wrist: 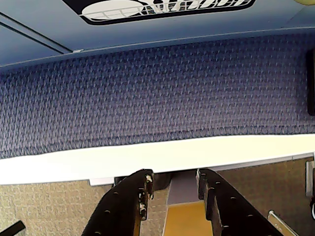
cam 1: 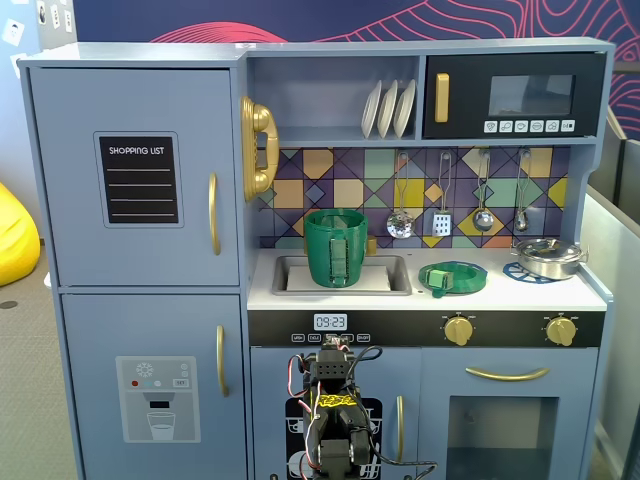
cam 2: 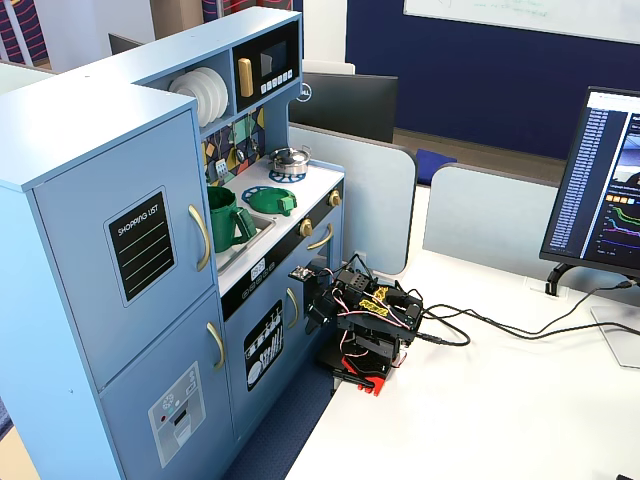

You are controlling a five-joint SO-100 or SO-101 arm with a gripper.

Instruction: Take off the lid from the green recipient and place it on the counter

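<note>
Round green plastic lid [cam 1: 452, 277] lies flat on the white counter [cam 1: 520, 292], beside the tall green plastic container [cam 1: 336, 247], both well above the black two-finger gripper [wrist: 173, 183], fingers apart, empty.

From my end both fixed views come through evenly lit by soft, diffuse room light, with no harsh shadows. Straight on, the toy kitchen [cam 1: 330, 250] looks sharp; I read the small clock digits and the shopping-list panel, though the microwave window [cam 1: 530, 95] carries a pale reflection and the steel pot [cam 1: 548, 258] shows small highlights. In the angled fixed view the white worktop [cam 2: 480, 400] is bright, nearly washed out, and the monitor [cam 2: 610, 180] glows, its text too small to read. The wrist view is dimmer and cooler; the claw [wrist: 172, 189] fingers are dark with little detail, and a white strip glares slightly above them.
</note>
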